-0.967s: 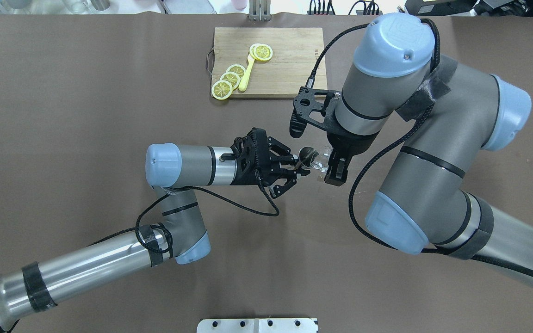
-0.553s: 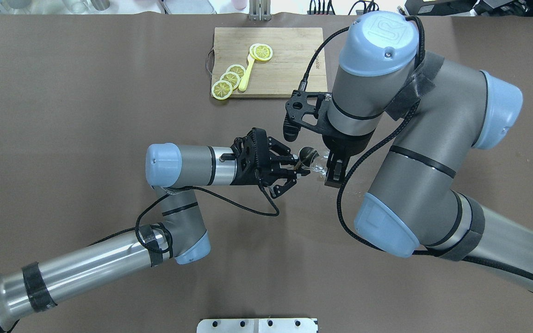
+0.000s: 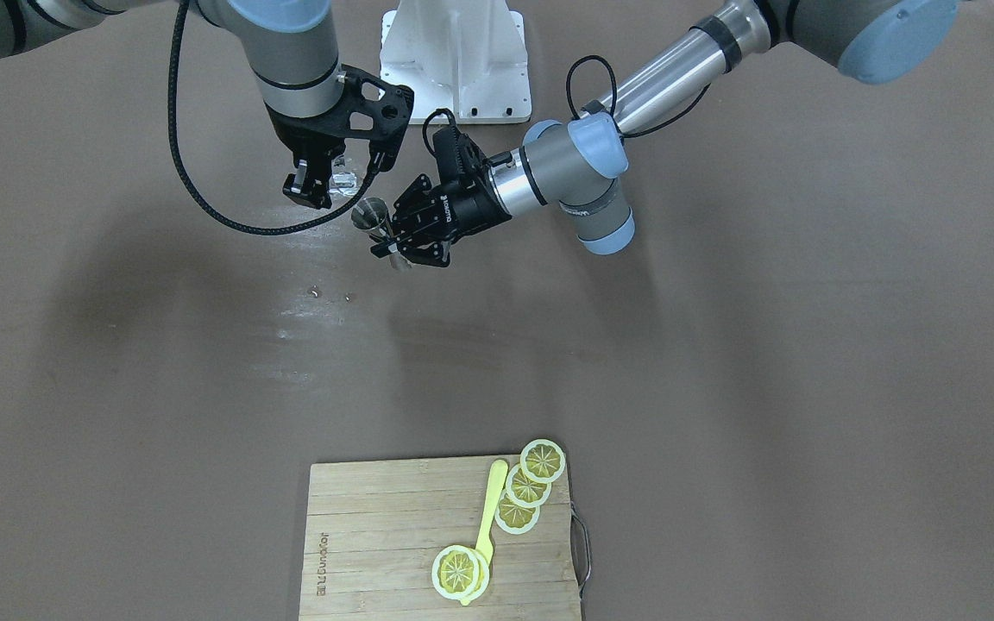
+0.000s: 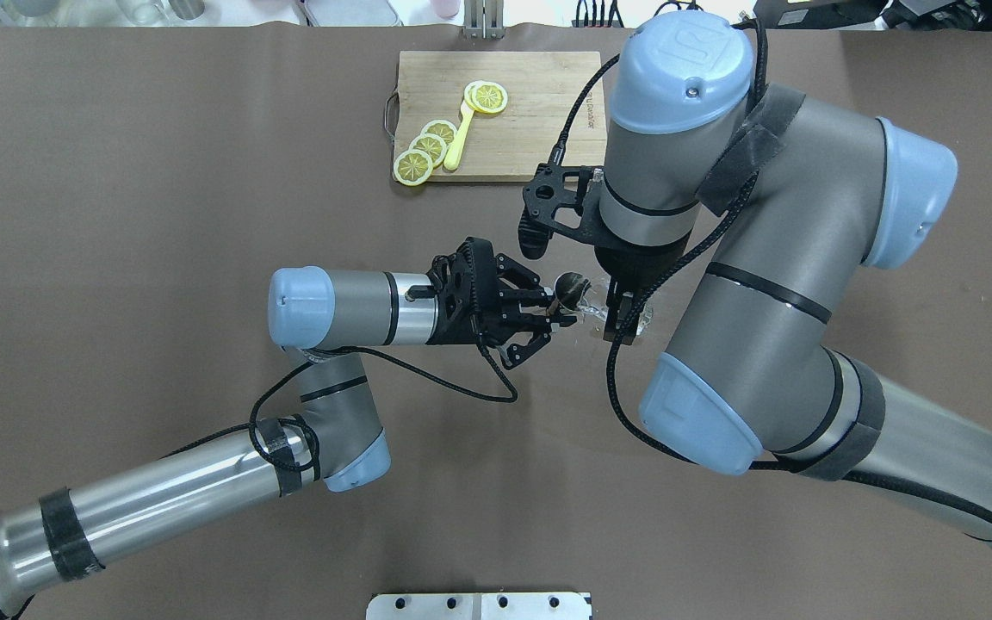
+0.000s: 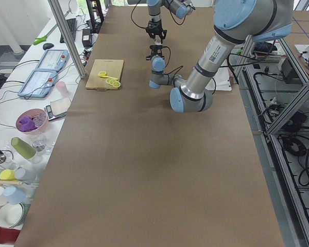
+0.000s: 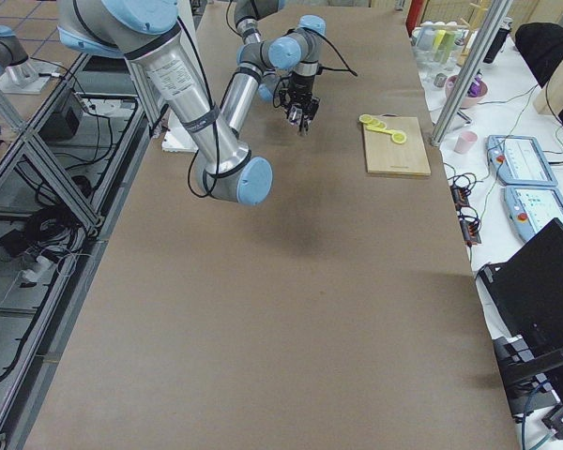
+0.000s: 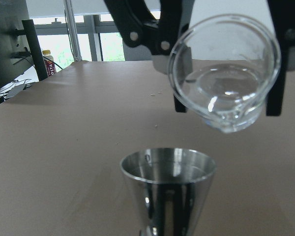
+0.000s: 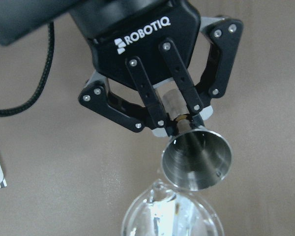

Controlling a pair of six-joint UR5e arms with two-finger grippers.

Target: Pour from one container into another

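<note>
My left gripper [image 4: 561, 315] is shut on the narrow waist of a steel jigger [image 4: 571, 286], held upright above the table with its mouth open upward. My right gripper [image 4: 622, 317] is shut on a clear glass beaker [image 4: 593, 303] just beside and above it. In the left wrist view the beaker [image 7: 225, 73] is tipped, its spout hanging over the jigger's rim [image 7: 168, 164]. The right wrist view shows the jigger [image 8: 196, 157] below the beaker's lip [image 8: 169, 216], clamped in the left gripper [image 8: 179, 123]. I cannot tell whether liquid is running.
A wooden cutting board [image 4: 530, 129] with lemon slices [image 4: 427, 146] and a yellow spoon [image 4: 460, 138] lies at the far edge of the table. Wet spots [image 3: 316, 297] glisten on the brown table [image 3: 721, 362] near the grippers. The white robot base [image 3: 456, 60] stands behind them.
The right arm has swung to the left in the overhead view but kept the beaker close to the jigger. The left arm and the jigger have stayed put.
</note>
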